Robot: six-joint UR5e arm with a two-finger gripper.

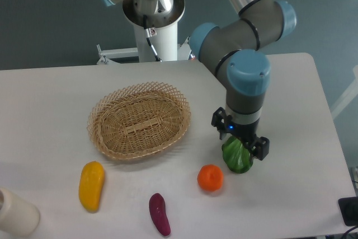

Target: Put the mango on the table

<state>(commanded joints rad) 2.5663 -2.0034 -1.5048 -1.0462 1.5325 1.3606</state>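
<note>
We find the mango point(91, 185) lying on the table point(50, 110) near its front left, apart from the other produce and with nothing touching it. Its long axis runs roughly front to back, and its lower end shades toward orange. An oval wicker basket point(139, 120) sits behind and to the right of it, close but not in contact.

We note the gripper point(242, 147) well to the right of the mango, directly over a green leafy vegetable point(236, 157) that lies on the right part of the table. The wrist and gripper body hide the upper part of that vegetable. The fingers are spread wide open, but we cannot tell whether they touch the vegetable, since the gripper is seen from above and its tips merge with the dark housing.

A round orange fruit point(210, 177) rests just left of the vegetable. A small purple eggplant point(159, 214) lies near the front edge, between the mango and the orange. A pale cylindrical container point(15, 212) stands at the front left corner, partly cut off by the frame.
</note>
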